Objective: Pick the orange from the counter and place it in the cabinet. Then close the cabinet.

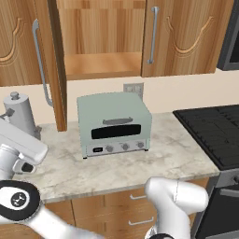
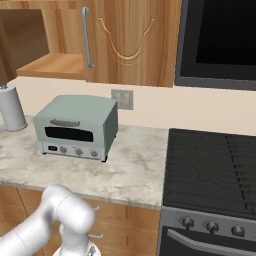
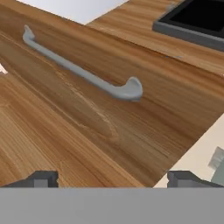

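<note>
The orange is out of view. The cabinet (image 1: pixel 102 65) hangs over the counter (image 1: pixel 116 170) with its left door (image 1: pixel 53 70) swung out and its right door (image 1: pixel 182 37) shut; the visible part of its wood shelf (image 2: pixel 52 65) is bare. In the hand view my gripper (image 3: pixel 111 179) is open, its fingertips (image 3: pixel 41 178) far apart with nothing between them. It faces a wooden door face close up, and that door's silver bar handle (image 3: pixel 83 72) runs slantwise above the fingertips. My arm (image 1: pixel 21 144) reaches up at the left of the left base view.
A pale green toaster oven (image 1: pixel 114 123) stands mid-counter under the cabinet. A steel canister (image 1: pixel 18 114) sits at the counter's left by the open door's edge. The black stovetop (image 2: pixel 210 165) is to the right, with a dark microwave (image 2: pixel 220 40) above it.
</note>
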You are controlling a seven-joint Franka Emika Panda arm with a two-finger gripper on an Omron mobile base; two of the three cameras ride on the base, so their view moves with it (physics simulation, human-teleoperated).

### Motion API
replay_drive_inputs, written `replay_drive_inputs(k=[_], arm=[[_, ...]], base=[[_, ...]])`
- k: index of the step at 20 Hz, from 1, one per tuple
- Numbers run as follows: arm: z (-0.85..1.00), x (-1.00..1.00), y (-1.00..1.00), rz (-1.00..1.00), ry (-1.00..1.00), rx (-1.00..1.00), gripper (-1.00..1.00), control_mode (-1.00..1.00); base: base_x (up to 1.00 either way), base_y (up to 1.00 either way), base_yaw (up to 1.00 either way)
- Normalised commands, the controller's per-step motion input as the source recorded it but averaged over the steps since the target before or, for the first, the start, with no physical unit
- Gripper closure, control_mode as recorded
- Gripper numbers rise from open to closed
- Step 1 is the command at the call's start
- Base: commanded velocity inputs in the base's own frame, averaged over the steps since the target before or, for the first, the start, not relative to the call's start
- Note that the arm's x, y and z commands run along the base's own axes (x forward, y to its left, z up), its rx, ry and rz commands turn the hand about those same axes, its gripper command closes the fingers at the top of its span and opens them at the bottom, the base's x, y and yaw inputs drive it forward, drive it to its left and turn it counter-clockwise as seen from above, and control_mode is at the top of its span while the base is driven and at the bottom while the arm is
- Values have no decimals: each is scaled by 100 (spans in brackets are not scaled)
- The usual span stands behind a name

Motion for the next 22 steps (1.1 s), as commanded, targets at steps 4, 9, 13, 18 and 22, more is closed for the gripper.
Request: replay_drive_inputs(k=[4,9,13,18,22], arm=[[0,91,33,-8,8,1,-100,-100],[0,93,0,-12,8,6,-100,-100],[0,61,-4,-14,-1,1,-100,-100],[0,30,-33,-10,-6,0,-100,-100],[15,-13,-74,-2,-13,0,-100,-100]], base=[[0,0,0],[0,0,0],[0,0,0],[0,0,0],[0,0,0]])
